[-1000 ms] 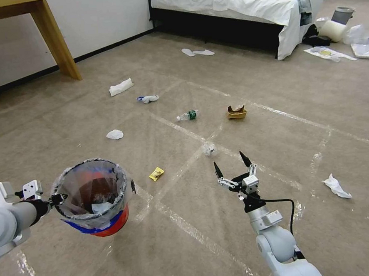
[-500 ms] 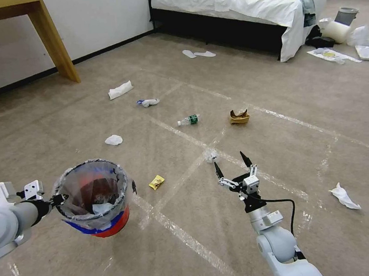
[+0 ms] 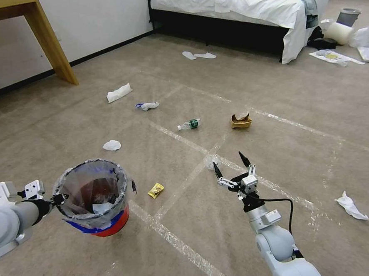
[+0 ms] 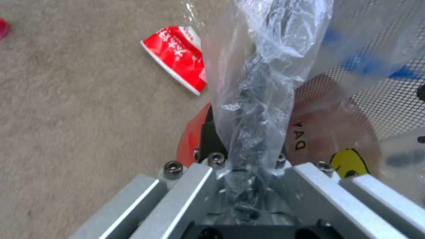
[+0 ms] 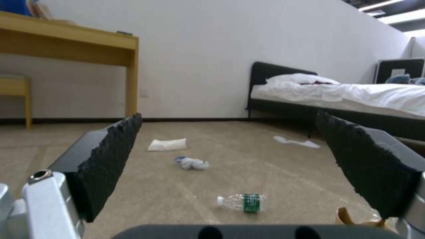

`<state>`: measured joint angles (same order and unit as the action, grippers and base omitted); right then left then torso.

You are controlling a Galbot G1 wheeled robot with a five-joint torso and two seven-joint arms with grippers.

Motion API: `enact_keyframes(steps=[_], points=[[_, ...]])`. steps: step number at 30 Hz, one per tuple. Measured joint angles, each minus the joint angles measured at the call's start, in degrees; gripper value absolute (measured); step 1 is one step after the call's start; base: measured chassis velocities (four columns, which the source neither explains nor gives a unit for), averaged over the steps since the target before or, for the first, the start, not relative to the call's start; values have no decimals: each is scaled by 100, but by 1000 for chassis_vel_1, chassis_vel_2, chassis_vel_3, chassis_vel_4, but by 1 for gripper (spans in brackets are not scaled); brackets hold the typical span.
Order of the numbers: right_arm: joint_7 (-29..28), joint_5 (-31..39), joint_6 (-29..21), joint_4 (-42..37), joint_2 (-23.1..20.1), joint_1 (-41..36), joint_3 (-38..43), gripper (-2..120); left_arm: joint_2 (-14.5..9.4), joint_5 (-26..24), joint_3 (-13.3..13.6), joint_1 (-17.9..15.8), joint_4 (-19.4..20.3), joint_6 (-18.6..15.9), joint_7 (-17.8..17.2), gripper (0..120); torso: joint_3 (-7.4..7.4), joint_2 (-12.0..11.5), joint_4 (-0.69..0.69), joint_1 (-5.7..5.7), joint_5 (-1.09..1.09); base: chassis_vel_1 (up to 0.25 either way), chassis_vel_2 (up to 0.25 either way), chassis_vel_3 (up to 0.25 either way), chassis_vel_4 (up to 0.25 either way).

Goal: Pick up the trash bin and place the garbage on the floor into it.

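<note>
While left gripper point(image 3: 57, 199) clamps trash bin point(image 3: 94, 197) rim, right gripper point(image 3: 230, 165) wide open, empty, above floor point(image 3: 277, 149).

The whole robot has rolled a little forward and swung slightly, so the floor point(image 3: 273, 86) slides past under its head camera. The bottle point(image 3: 188, 124), the brown paper bag point(image 3: 240, 121) and the yellow wrapper point(image 3: 156, 190) now sit lower in the head view than a second ago. The tissue point(image 3: 352, 207) at the right has drifted outward and down. A small clear scrap point(image 3: 211, 164) on the tape, earlier just ahead of the right gripper point(image 3: 229, 164), is now just beside its left fingertip, partly hidden.
</note>
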<state>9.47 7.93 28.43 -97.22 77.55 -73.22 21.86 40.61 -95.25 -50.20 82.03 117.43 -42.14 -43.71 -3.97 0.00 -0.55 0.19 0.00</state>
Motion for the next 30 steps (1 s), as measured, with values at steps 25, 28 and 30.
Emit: enact_keyframes(steps=[25,28,30], points=[[-177,-88,28,86,-5,75,-132,100,18,1,24,-26,-1,0,-13,1,0,0,0,0,0,-77,80,82,-79],[-323,-143,-22,100,-42,139,-157,100,16,-4,24,-26,2,0,-16,1,0,0,0,0,0,-19,5,8,-12],[-359,-135,-22,112,-84,179,-179,100,13,-10,24,-31,3,1,-16,1,0,0,0,0,0,0,0,0,0]])
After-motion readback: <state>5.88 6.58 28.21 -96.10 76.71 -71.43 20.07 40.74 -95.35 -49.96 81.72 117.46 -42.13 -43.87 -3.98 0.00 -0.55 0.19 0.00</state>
